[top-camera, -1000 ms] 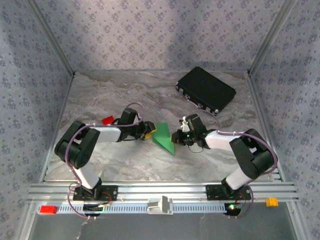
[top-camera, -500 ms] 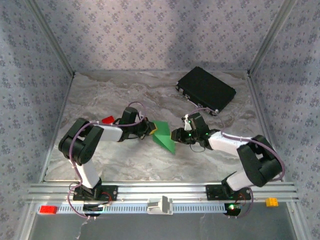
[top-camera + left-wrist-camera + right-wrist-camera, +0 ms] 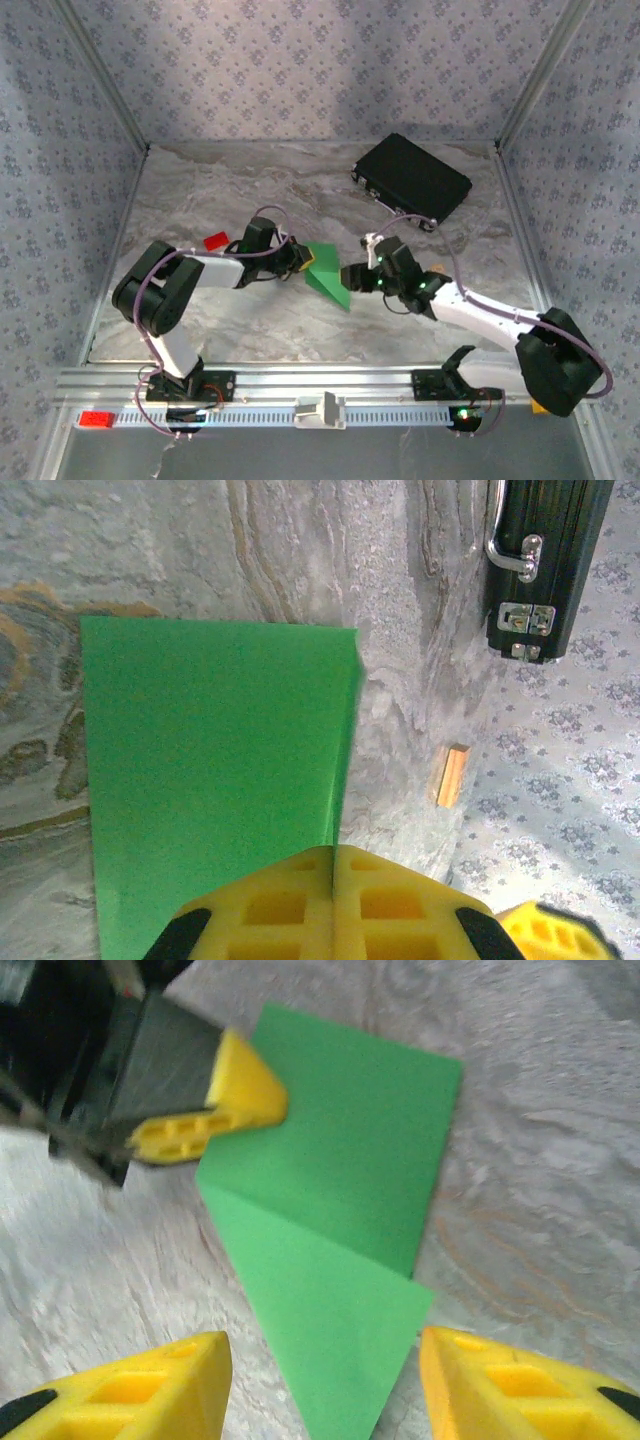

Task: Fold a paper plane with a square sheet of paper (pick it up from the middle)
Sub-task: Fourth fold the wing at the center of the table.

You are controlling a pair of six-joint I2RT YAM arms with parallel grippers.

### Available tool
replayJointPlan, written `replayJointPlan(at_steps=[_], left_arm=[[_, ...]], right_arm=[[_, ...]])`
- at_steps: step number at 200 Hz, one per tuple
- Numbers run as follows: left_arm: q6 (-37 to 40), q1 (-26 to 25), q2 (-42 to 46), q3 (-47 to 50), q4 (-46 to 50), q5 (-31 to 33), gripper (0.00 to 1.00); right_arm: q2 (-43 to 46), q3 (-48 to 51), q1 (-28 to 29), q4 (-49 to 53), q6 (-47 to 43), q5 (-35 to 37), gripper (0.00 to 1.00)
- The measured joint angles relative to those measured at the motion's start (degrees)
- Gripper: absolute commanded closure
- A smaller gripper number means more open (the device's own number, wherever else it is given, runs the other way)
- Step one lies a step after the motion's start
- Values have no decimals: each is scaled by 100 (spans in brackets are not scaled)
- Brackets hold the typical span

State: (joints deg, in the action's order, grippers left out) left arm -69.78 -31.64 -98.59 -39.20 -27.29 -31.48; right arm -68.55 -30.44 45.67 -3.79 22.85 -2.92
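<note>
One creased bright green sheet of paper (image 3: 326,271) sat mid-table (image 3: 250,190), its edge clamped in the left gripper (image 3: 300,262), the right gripper (image 3: 352,275) gaping just beside it, with one black rectangular case (image 3: 411,180) and one small red block (image 3: 215,241) apart.

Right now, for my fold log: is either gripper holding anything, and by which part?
The left gripper is shut on the paper, at the edge nearest it. The right gripper is open, holding nothing.

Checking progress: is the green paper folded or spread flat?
Folded: the green paper shows a crease and a triangular flap.
</note>
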Motion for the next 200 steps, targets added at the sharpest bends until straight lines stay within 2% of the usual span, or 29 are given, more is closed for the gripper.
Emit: replayJointPlan(at_steps=[37,74,122,200], left_arm=[[-66,-70,0,0,-68,0,100],[-87,-79,0,0,-136,2,100],[-87,-81,0,0,-133,0,100],[-85,-81,0,0,-129,0,100]], right_arm=[[-289,59,1202,-372,-1224,1086,53],[-1027,-26,1840,-507,-1945,2133,54],[-1440,-85,1945,-579,-2083,3067,56],[-1790,-133,1843,-728,-2076,3150,61]])
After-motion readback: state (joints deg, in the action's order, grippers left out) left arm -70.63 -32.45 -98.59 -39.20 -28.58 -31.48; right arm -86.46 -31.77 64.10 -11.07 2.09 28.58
